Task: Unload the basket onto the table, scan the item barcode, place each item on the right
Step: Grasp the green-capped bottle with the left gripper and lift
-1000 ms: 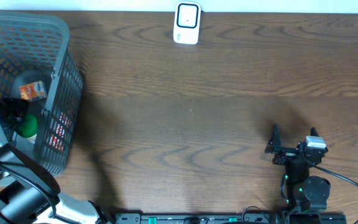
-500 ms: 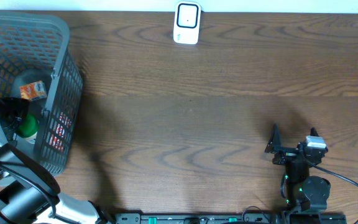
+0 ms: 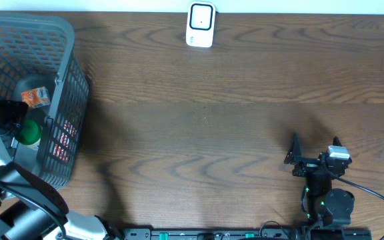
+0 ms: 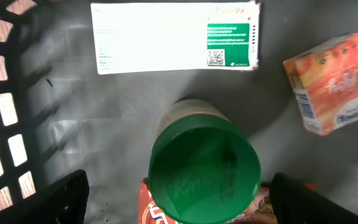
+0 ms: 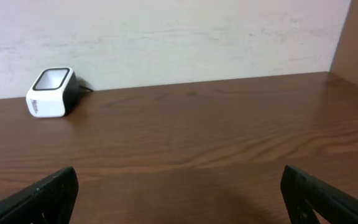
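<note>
Left gripper [image 4: 180, 194] shifted slightly, jaws spread above the green-lidded jar [image 4: 204, 167].

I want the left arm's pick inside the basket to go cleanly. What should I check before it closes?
1. Left gripper open: ok.
2. Jar between its fingers: ok, though it sits nearer the right one.
3. Carton clear of the fingers: ok.
4. Barcode on the jar located: cannot tell, only the green lid shows.
5. Scanner unobstructed: ok.
6. Right gripper open and far from the basket: ok.
</note>
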Robot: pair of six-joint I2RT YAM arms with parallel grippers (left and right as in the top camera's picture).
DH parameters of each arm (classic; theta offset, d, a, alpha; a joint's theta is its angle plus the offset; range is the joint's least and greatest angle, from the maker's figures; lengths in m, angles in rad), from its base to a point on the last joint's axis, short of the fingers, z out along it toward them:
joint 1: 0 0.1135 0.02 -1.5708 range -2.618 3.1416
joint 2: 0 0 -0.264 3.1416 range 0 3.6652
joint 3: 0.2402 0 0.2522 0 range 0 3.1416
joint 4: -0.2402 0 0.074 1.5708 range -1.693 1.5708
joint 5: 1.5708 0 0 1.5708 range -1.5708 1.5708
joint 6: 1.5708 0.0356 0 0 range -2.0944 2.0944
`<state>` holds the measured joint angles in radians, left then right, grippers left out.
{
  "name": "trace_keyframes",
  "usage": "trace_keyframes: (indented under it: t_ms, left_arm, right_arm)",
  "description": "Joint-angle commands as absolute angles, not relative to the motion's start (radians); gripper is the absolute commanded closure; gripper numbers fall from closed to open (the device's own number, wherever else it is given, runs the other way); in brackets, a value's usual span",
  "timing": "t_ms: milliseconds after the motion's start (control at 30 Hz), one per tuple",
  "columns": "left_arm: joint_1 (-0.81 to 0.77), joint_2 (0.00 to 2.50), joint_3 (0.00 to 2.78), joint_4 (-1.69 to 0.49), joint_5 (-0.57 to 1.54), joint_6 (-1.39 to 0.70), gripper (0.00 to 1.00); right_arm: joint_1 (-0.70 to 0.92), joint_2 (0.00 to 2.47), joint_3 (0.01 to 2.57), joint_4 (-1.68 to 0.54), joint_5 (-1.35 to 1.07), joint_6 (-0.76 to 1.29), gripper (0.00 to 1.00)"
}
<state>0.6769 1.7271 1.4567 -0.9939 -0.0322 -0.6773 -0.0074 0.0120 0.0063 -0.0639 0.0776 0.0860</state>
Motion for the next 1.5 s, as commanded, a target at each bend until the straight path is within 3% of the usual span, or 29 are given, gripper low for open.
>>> trace_keyframes:
  t_ms: [0,1100,1200,1400,1467]
  left_arm:
    - [0.675,1.710,1.457,-0.996,-0.034,-0.682,0.09]
    - [0.657,1.937,1.457,-0.967,-0.034,-0.614,0.09]
    - [0.657,1.942,1.457,-0.974,-0.034,-0.614,0.13]
    - [0.658,1.940,1.457,-0.989,-0.034,-0.606,0.44]
    - [0.658,1.939,1.457,-0.993,-0.033,-0.603,0.46]
  right_arm:
    - [-0.005,0.007,0.005,-0.068,0.076,0.073,0.01]
    - [-0.005,0.007,0.005,-0.068,0.077,0.073,0.01]
    - [-0.005,0.007,0.005,-0.068,0.076,0.073,0.01]
    - [-0.005,0.007,0.005,-0.068,0.076,0.073,0.01]
    - [-0.005,0.007,0.005,-0.068,0.077,0.073,0.01]
